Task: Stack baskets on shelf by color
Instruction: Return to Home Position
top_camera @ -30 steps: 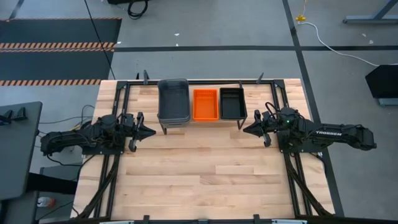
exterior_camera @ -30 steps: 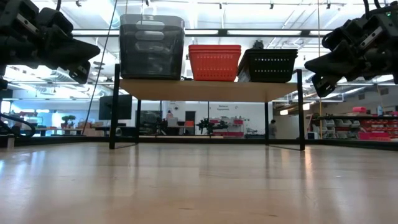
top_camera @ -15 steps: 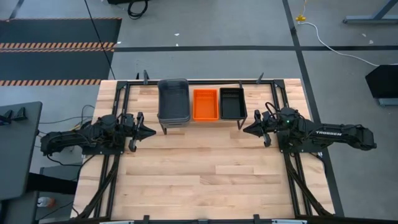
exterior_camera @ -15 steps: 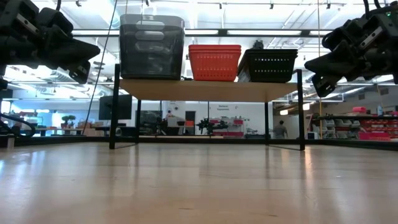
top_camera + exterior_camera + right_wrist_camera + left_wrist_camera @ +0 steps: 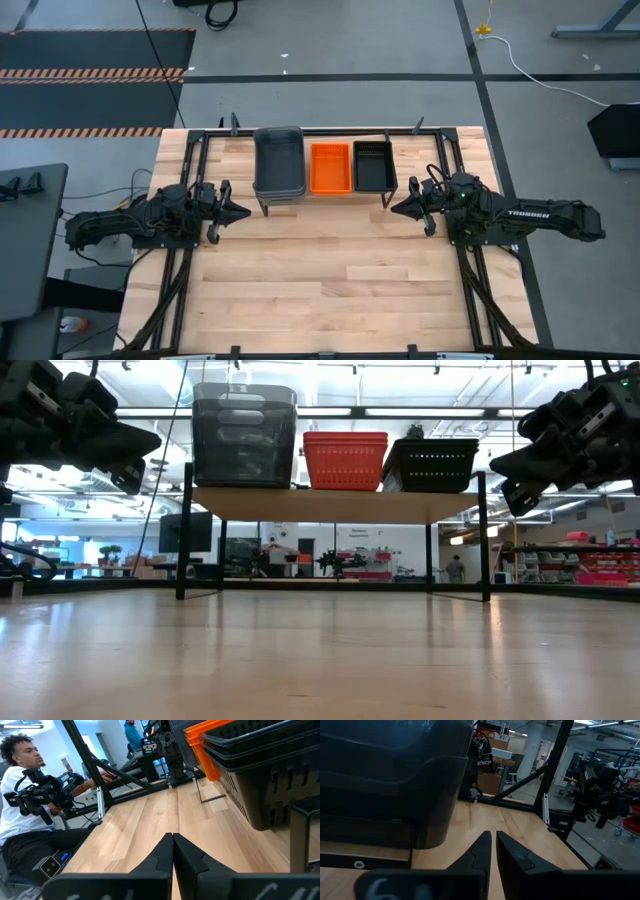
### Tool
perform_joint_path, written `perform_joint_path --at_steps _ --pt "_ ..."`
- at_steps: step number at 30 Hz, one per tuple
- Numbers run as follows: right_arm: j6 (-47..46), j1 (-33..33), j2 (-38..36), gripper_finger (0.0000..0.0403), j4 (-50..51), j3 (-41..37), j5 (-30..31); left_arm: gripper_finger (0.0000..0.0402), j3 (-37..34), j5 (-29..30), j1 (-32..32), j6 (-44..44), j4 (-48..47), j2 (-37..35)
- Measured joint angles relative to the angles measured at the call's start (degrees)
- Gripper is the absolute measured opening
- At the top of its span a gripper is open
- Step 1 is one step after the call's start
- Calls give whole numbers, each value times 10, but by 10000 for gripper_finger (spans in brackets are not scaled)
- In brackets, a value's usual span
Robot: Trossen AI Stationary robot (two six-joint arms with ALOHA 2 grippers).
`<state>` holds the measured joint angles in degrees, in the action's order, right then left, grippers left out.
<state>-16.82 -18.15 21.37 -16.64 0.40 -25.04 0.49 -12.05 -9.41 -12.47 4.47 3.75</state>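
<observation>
The shelf (image 5: 325,197) stands at the table's far middle, a black frame with a pale board top (image 5: 330,503). On the board rest three stacks of baskets: smoky grey (image 5: 279,162) on the left, orange (image 5: 331,167) in the middle, black mesh (image 5: 374,165) on the right. In the low view they show as grey (image 5: 244,435), orange (image 5: 345,460) and black (image 5: 430,465). My left gripper (image 5: 243,211) hovers shut, left of the shelf, and my right gripper (image 5: 396,209) hovers shut, right of it. Both point inward, toward each other, and hold nothing.
Bare wooden table (image 5: 320,290) stretches from the shelf to the near edge. Black arm mounts and rails (image 5: 180,290) run along both sides. Beyond the table, a seated person (image 5: 30,810) shows in the right wrist view.
</observation>
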Motion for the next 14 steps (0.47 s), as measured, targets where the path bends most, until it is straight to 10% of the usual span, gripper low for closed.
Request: perform_joint_path --at_steps 14 --pt "0 0 0 16 0 0 0 36 0 0 0 0 0 0"
